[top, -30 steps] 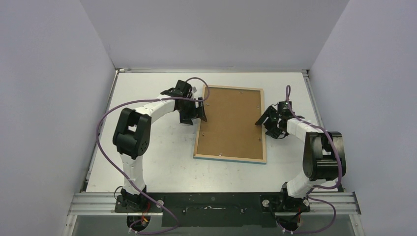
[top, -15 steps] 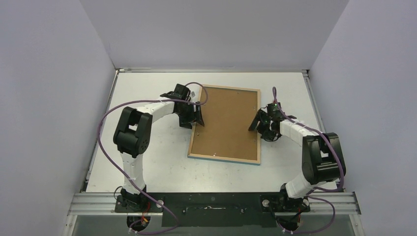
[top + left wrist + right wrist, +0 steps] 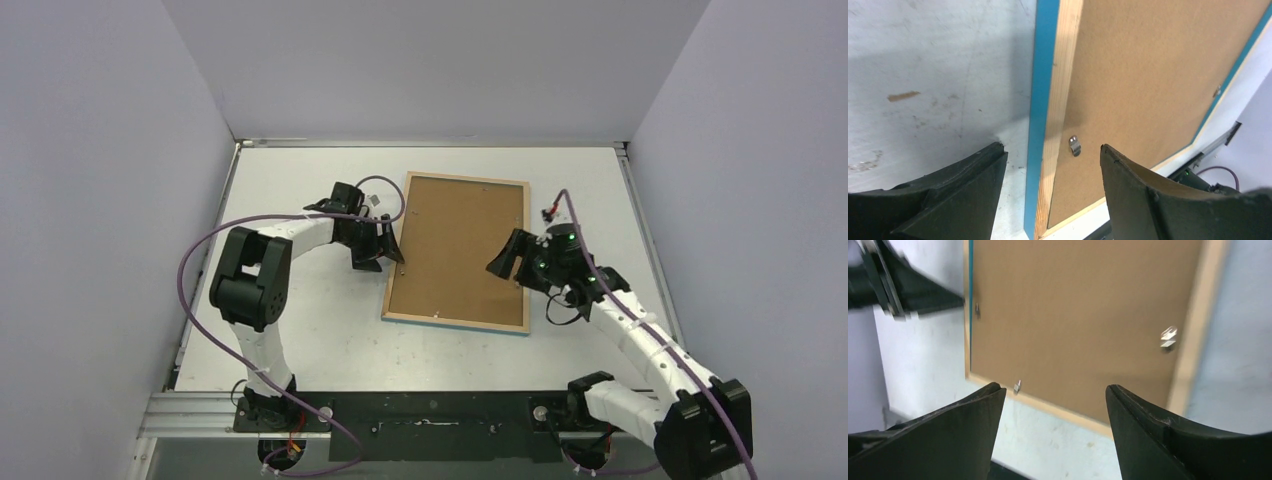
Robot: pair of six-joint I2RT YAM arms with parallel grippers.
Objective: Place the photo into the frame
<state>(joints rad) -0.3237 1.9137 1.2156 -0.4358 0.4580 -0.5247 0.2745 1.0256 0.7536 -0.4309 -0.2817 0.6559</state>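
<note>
Half-answered at best: shows the frame [image 3: 455, 323] lying back-up at picture centre with the backing board [image 3: 458, 250] seated, hides the photo altogether, so cannot say whether loaded, and leaves left gripper [image 3: 1050, 150] and right gripper [image 3: 1049, 387] spread wide, empty, at its side edges.
</note>
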